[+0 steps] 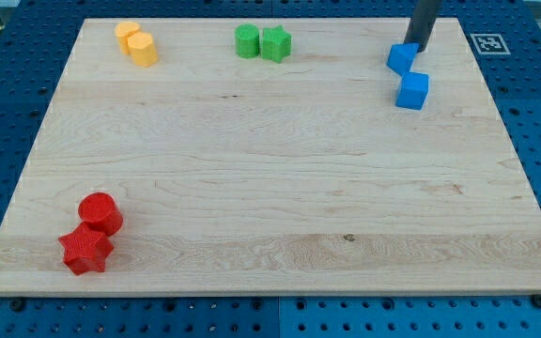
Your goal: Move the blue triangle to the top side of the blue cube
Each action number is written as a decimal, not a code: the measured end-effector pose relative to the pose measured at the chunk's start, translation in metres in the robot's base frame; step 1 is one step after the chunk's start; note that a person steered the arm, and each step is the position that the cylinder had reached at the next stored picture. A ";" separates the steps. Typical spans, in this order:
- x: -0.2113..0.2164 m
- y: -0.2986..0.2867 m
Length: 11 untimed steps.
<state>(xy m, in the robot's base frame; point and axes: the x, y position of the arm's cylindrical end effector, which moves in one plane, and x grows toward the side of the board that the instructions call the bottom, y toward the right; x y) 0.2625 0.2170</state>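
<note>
My tip [419, 47] (a bare rod, nothing clamped) touches the blue triangle [402, 57] at its upper right, just above the blue cube [412, 91].

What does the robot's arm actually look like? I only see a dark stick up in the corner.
Only that shows: a plain, straight rod, dark grey to black, with no cables, markings or tool visible. My tip sits at the blue triangle, just above the blue cube. The rest of the arm is out of view.
</note>
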 end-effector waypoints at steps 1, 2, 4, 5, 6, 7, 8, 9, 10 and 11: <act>0.005 0.019; 0.019 0.020; -0.001 -0.003; -0.012 -0.011; 0.003 -0.013; 0.004 -0.012; 0.018 -0.011; 0.019 -0.011; 0.028 -0.011; 0.034 -0.010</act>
